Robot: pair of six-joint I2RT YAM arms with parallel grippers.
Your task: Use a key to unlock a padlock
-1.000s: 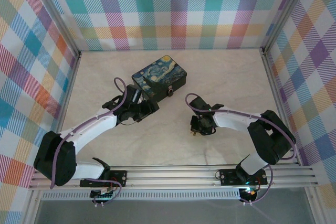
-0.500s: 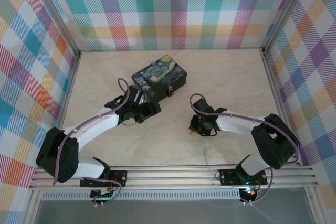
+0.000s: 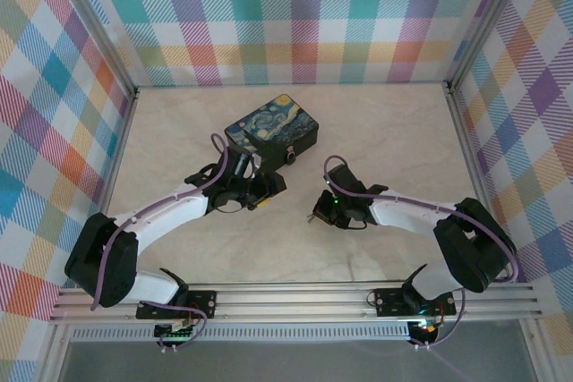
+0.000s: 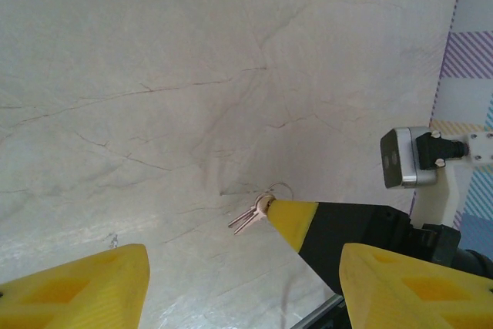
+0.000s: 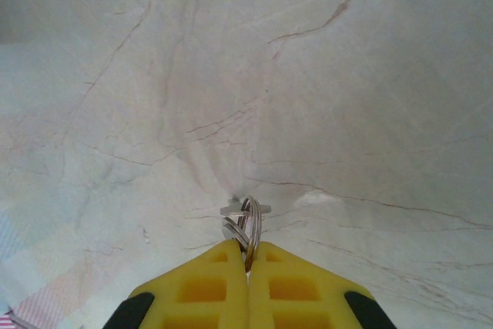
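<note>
Marble-look table (image 3: 385, 131), top view: right pincer (image 3: 315, 218) low at centre, left pincer (image 3: 269, 187) beside the box (image 3: 271, 130).
Left wrist view: left pincer's jaws stand apart; the key (image 4: 246, 219) points its long axis lower-left, away from the right pincer.
Right wrist view: right pincer clamped on the key's ring (image 5: 251, 225).

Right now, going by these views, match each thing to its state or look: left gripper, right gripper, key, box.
Things:
1. left gripper
2. right gripper
3. key
4. box

States:
A. painted blue-and-yellow lid
B. jaws apart
C. silvery, on a ring
D. jaws closed together

Pairs: 1-B, 2-D, 3-C, 4-A.
</note>
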